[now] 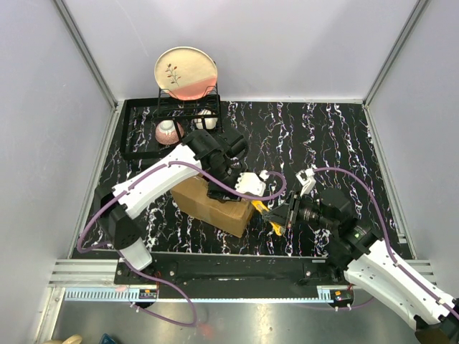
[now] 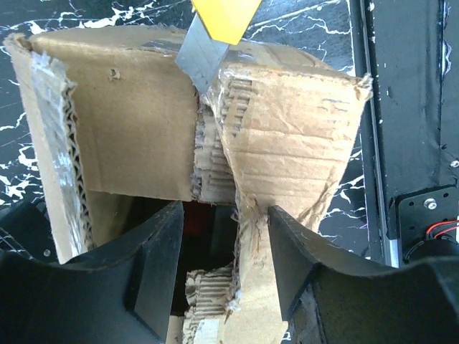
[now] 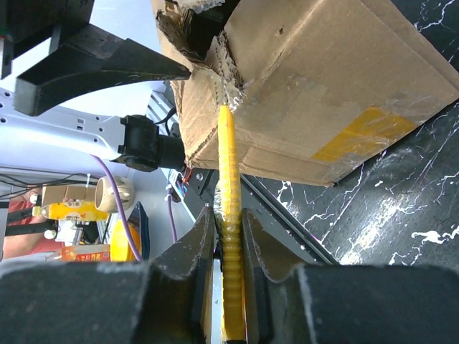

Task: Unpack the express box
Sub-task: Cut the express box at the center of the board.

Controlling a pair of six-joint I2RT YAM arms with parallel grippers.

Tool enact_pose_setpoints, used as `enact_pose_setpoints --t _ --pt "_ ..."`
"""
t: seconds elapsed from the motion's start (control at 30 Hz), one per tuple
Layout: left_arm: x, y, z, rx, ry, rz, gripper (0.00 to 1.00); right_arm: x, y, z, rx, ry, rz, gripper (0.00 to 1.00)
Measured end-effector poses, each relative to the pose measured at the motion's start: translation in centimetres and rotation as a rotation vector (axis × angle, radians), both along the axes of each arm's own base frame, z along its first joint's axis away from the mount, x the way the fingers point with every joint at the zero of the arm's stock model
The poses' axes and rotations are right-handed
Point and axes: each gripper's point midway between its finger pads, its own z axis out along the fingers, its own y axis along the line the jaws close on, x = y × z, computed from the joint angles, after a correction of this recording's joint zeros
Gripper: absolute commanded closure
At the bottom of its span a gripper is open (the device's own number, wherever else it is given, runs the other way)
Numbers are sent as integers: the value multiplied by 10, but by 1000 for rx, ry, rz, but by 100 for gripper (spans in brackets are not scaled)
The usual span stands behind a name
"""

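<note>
The express box [image 1: 211,206], a brown cardboard carton, lies on the table between the two arms. Its top flaps [image 2: 136,122] are torn and partly parted. My left gripper [image 2: 224,215] is over the opening with its jaws apart. The ragged edge of the right flap [image 2: 287,136] stands between them, against the right finger [image 2: 305,265], with a gap to the left finger [image 2: 154,265]. Something dark red [image 2: 195,223] shows inside. My right gripper [image 3: 228,229] is shut on a yellow utility knife [image 3: 227,179]. Its blade [image 2: 202,61] rests at the flap seam.
A black dish rack [image 1: 143,132] stands at the back left with a plate [image 1: 186,72], a bowl [image 1: 168,132] and a cup [image 1: 204,120]. Grey walls close in three sides. A black rail [image 1: 237,265] runs along the near edge.
</note>
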Motion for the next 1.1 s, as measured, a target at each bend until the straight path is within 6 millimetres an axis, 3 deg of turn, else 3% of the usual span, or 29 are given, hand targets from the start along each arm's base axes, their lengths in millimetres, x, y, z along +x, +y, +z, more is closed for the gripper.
enact_pose_setpoints --t 0.1,0.17,0.23,0.27,0.6,0.93,1.1 --pt "1 -2 -7 18 16 1 48 -1 -1 -2 -3 3 0 100" --pt "1 -2 -8 22 21 1 56 -2 -2 -4 -5 6 0 100" --pt "0 -1 -9 23 25 2 97 -3 -3 -6 -11 12 0 100" --pt "-1 -1 -9 25 29 5 100 -4 -3 -6 -12 14 0 100" --pt "-3 1 -10 37 43 15 100 -7 -6 -7 -5 7 0 100" --pt "11 -2 10 22 -40 48 100 -11 -9 -9 -13 18 0 100" --pt "7 -5 11 24 -46 43 100 -11 -9 -10 -16 20 -1 100"
